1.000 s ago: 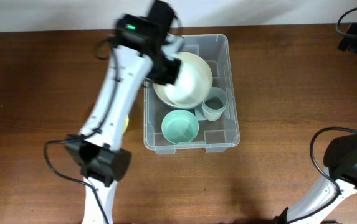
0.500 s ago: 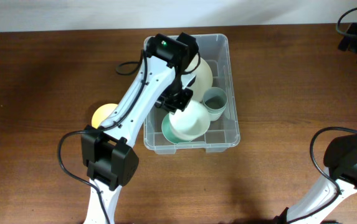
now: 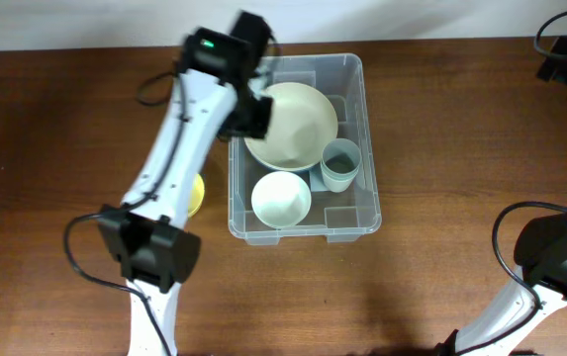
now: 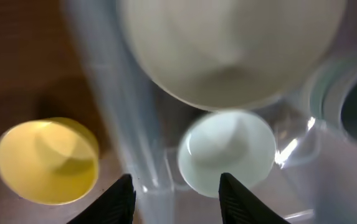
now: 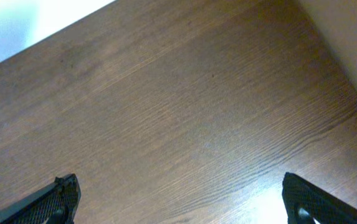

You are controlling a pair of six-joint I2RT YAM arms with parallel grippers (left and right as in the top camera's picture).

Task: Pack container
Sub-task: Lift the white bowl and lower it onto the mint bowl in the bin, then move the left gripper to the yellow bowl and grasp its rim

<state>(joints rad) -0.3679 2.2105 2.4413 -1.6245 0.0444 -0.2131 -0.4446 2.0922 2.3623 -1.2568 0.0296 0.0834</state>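
The clear container (image 3: 305, 231) stands mid-table. In it lie a large cream bowl (image 3: 291, 124), a small pale bowl (image 3: 281, 198) and a pale blue cup (image 3: 340, 164). My left gripper (image 3: 251, 112) hovers over the tub's left wall near the far corner. In the left wrist view it is open (image 4: 177, 199) with nothing held; the container wall (image 4: 113, 106) runs below it, the small pale bowl (image 4: 227, 152) to the right, the cream bowl (image 4: 228, 50) above. A yellow bowl (image 4: 46, 160) sits outside on the wood. My right gripper (image 5: 181, 199) is open over bare table.
The yellow bowl (image 3: 195, 194) shows left of the tub, partly hidden by the left arm. The right arm's wrist (image 3: 560, 59) sits at the far right corner of the table. The back wall edge runs along the top.
The left gripper set the small pale bowl down into the green bowl at the tub's near end, opened, and pulled back up toward the far-left corner. The right arm stayed still.
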